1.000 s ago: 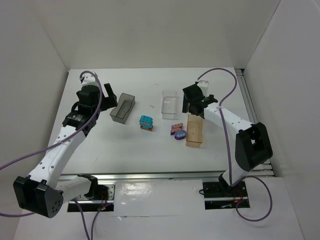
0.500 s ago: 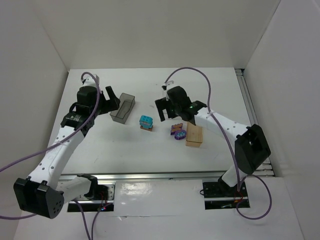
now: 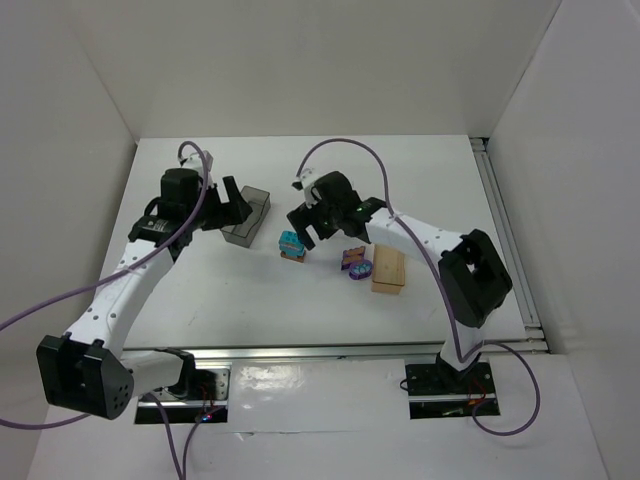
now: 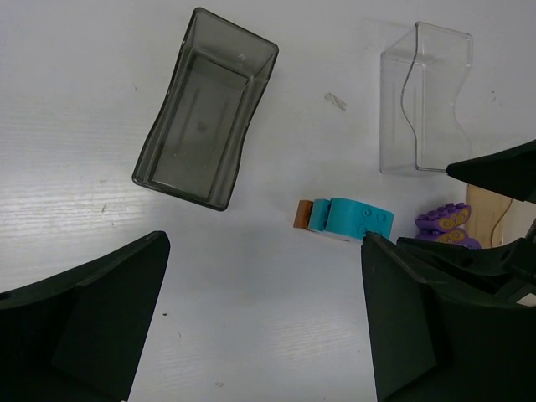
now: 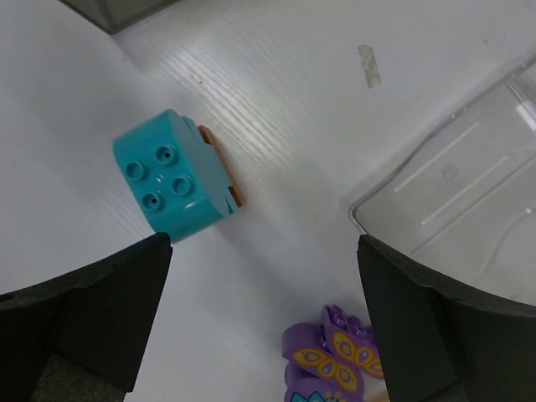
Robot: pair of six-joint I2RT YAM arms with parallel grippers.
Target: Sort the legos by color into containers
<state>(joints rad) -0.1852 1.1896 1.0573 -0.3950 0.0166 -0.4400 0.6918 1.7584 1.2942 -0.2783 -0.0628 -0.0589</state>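
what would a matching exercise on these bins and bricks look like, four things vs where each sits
Things:
1. smoky dark grey rectangular plastic bin
2. teal plastic toy brick
3. purple plastic toy brick
4. translucent orange-amber rectangular plastic bin

Places, top view:
A. farthest right of the four
B. between the grey bin and the purple brick
C. farthest left of the four
D. just left of the amber bin

Pairs: 1-C, 2-B, 3-D, 4-A
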